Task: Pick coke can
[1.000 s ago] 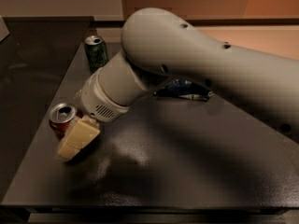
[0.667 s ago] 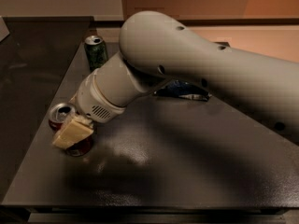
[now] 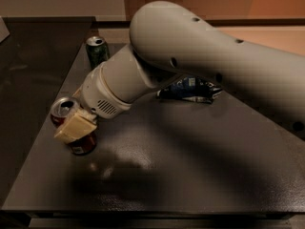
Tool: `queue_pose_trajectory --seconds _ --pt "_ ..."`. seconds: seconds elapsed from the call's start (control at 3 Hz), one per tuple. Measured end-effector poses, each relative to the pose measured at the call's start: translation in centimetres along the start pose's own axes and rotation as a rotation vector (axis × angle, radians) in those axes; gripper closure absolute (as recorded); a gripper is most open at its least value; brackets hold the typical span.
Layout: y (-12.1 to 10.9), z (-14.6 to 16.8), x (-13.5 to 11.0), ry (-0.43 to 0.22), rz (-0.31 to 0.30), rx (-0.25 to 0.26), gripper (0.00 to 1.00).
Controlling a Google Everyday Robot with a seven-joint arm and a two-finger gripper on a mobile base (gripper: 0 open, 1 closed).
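Observation:
The coke can (image 3: 84,144) is red with a silver top. It stands upright near the left edge of the dark table (image 3: 190,175). My gripper (image 3: 72,128) is at the can, and a cream finger (image 3: 76,126) lies across the front of the can's body. The other finger is hidden behind the can. The gripper looks shut on the can. My large grey arm (image 3: 200,56) reaches in from the right and covers the middle of the table.
A green can (image 3: 97,51) stands upright at the table's far left corner. A blue crumpled bag (image 3: 190,89) lies behind the arm near the middle. The table's left edge runs close beside the coke can, with dark floor beyond it.
The gripper has closed on the coke can. The finger now crosses the can's body, and the can has stayed upright.

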State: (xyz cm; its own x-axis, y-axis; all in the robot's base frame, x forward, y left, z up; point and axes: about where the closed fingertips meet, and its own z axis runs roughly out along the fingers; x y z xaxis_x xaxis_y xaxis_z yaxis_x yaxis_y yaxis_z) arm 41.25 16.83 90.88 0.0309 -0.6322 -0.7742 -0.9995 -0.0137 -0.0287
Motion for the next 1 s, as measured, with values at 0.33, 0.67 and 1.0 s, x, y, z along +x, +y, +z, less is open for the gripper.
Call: queue_pose_trajectory --seconds 0.33,0.67,1.0 --pt "-0.8 -3.1 -1.9 -0.033 -0.008 0.034 1.0" --pt "-1.7 -8.9 -5.2 -0.055 -0.048 0.081 1.0" --pt "-1.7 -8.9 -5.2 -0.055 -0.048 0.081 1.0"
